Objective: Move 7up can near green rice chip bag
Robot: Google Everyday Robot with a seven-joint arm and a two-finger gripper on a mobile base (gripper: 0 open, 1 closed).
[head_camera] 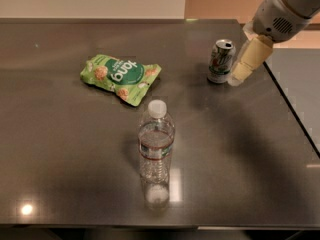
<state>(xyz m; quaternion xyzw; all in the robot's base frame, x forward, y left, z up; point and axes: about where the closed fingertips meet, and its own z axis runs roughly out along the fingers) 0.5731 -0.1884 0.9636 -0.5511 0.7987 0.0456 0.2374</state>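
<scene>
The 7up can (220,60) stands upright on the dark table (75,159), at the back right. The green rice chip bag (120,77) lies flat to the can's left, well apart from it. My gripper (239,74) comes in from the upper right and hangs just to the right of the can, its cream fingers (248,59) pointing down and to the left, close beside the can.
A clear plastic water bottle (156,143) with a white cap stands upright in the middle front of the table. The table's right edge (292,109) runs diagonally just right of the gripper. A wall lies behind the far edge.
</scene>
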